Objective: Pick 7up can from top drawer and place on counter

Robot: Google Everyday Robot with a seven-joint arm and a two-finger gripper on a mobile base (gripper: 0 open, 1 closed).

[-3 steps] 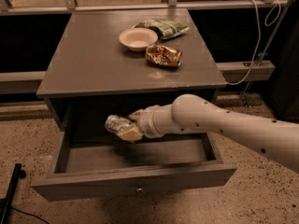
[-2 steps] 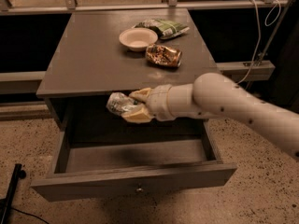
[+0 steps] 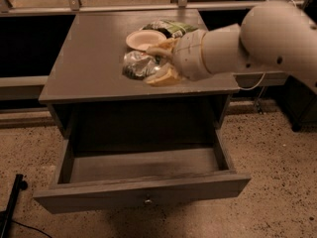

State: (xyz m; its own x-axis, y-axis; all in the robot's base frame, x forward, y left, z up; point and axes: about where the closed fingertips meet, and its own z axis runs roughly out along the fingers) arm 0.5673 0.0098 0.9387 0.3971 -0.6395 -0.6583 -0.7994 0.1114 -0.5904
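My gripper [image 3: 157, 63] is shut on the 7up can [image 3: 136, 64], a dented silvery can held on its side above the front middle of the counter [image 3: 84, 58]. My white arm reaches in from the right. The top drawer [image 3: 143, 170] stands pulled open below, its inside bare, with a small round knob [image 3: 147, 201] on its front panel. The can does not touch the counter top.
A small white bowl [image 3: 143, 38] and a green-white bag [image 3: 171, 28] lie at the back of the counter, just behind my gripper. A rail runs along the back. A black pole base [image 3: 12, 202] stands on the speckled floor at the lower left.
My gripper has lifted the 7up can up out of the drawer opening and now holds it above the counter's front part. The drawer stays open.
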